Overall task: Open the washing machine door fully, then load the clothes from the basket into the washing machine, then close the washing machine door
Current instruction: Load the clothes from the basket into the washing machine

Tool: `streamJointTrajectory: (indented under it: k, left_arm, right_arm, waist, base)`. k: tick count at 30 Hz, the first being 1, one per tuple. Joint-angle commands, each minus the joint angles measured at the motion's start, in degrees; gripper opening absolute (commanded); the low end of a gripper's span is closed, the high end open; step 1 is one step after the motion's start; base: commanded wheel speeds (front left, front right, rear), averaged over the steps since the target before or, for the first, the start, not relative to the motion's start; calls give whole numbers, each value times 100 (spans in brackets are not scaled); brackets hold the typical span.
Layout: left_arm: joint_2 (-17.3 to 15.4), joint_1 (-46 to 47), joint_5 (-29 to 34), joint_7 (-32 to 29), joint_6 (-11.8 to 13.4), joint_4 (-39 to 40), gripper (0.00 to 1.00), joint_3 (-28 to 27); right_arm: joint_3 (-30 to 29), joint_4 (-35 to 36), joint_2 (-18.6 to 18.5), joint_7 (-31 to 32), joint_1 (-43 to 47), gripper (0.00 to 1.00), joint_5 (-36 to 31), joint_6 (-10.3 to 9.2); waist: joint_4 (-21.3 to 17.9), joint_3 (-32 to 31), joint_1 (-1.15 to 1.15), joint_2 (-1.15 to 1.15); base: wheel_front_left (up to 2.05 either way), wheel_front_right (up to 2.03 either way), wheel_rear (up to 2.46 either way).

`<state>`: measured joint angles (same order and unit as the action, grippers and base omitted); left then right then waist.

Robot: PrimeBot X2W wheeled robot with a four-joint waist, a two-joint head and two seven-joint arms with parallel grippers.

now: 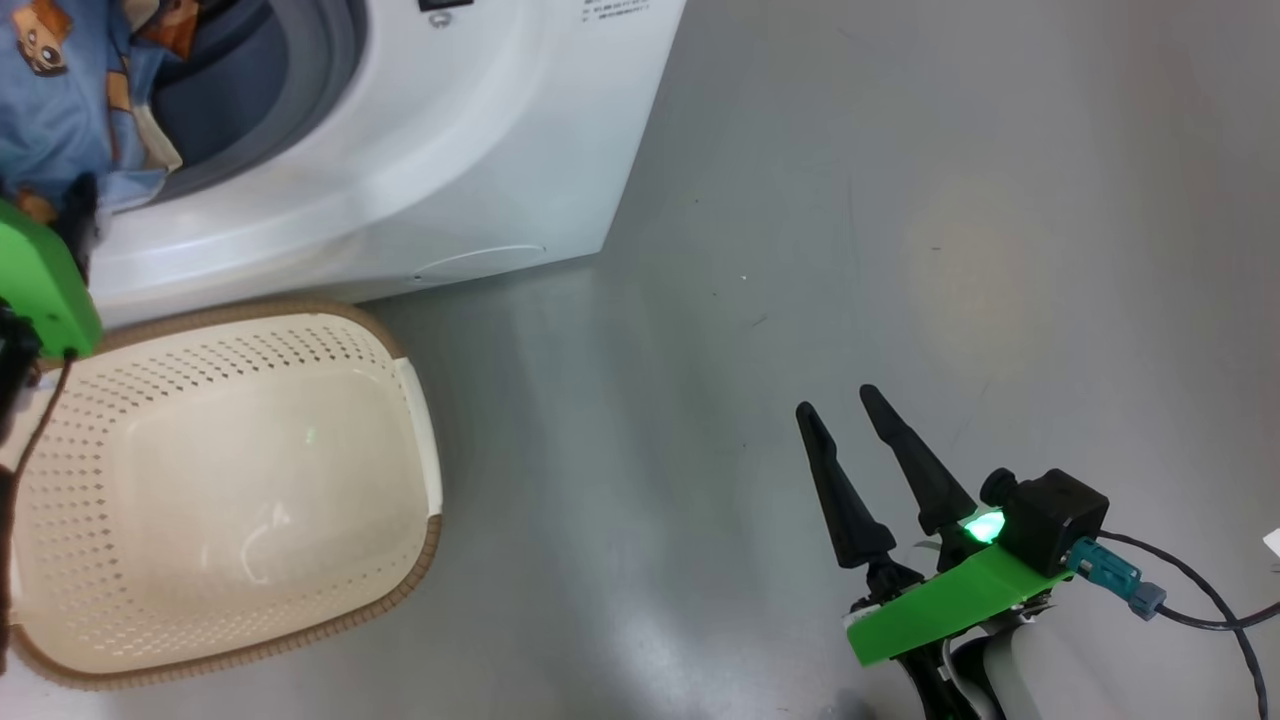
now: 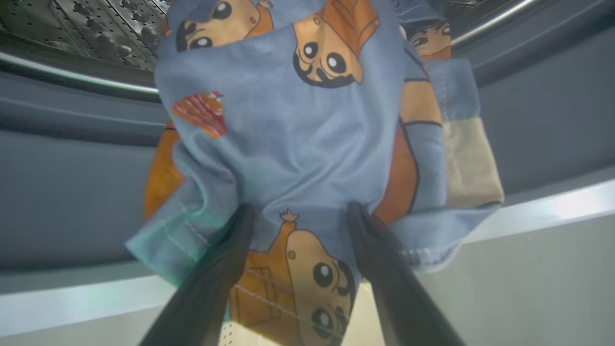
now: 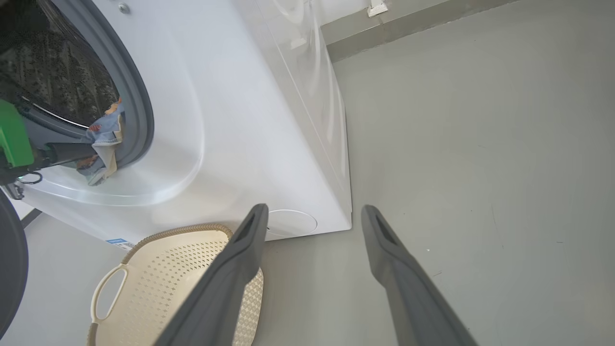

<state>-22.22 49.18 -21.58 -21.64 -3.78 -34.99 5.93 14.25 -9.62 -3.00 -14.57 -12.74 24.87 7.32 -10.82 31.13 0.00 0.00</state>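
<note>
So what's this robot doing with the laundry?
It is loading a washing machine. Its left gripper is at the machine's open mouth, fingers spread, with blue cartoon-print clothes bunched over the fingertips and hanging across the grey seal, not yet fully inside the drum. The cream basket on the floor in front has nothing in it. The right gripper hangs open over the grey floor, holding nothing.

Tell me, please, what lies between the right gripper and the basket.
Only bare grey floor. In the head view the right gripper hovers open, well apart from the basket, with nothing between them.
</note>
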Motion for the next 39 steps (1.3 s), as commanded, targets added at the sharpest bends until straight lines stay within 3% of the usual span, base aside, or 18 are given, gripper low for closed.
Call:
streamJointTrajectory:
  k: [1,2,4,5,6,7,14,31,39]
  left_arm:
    - [-309,138,-36,-65,6,-11,98,-120]
    - [-323,148,-29,-77,-8,-58,82,-96]
    - [-321,179,-59,-59,-29,-132,41,-90]
    - [-321,179,-59,-59,-29,-132,41,-90]
    - [-330,193,-53,-41,-46,-158,8,-67]
    - [-325,205,-69,-29,-60,-189,0,-60]
    - [-287,275,-164,184,-159,-308,0,1]
    - [-213,823,-237,2031,-315,105,0,106]
    - [-402,1193,-257,2679,-352,249,0,224]
  right_arm:
    - [168,118,13,-43,109,100,32,17]
    - [172,112,13,-43,108,100,43,17]
    - [181,109,13,-43,101,100,57,17]
    - [181,109,13,-43,101,100,57,17]
    - [184,112,13,-43,99,100,62,17]
    - [187,116,13,-43,97,100,65,17]
    - [175,105,13,-43,70,100,94,17]
    - [201,115,13,-43,84,100,177,17]
    - [224,163,13,-43,95,100,178,17]
  waist:
    - [-36,49,0,0]
    - [-47,64,0,0]
    - [-65,93,0,0]
    - [-65,93,0,0]
    - [-71,105,0,0]
    - [-78,115,0,0]
    - [-83,115,0,0]
    - [-72,105,0,0]
    - [-140,314,0,0]
  base:
    - [0,0,0]
    - [0,0,0]
    - [0,0,0]
    - [0,0,0]
    - [0,0,0]
    - [0,0,0]
    - [0,0,0]
    - [0,0,0]
    - [0,0,0]
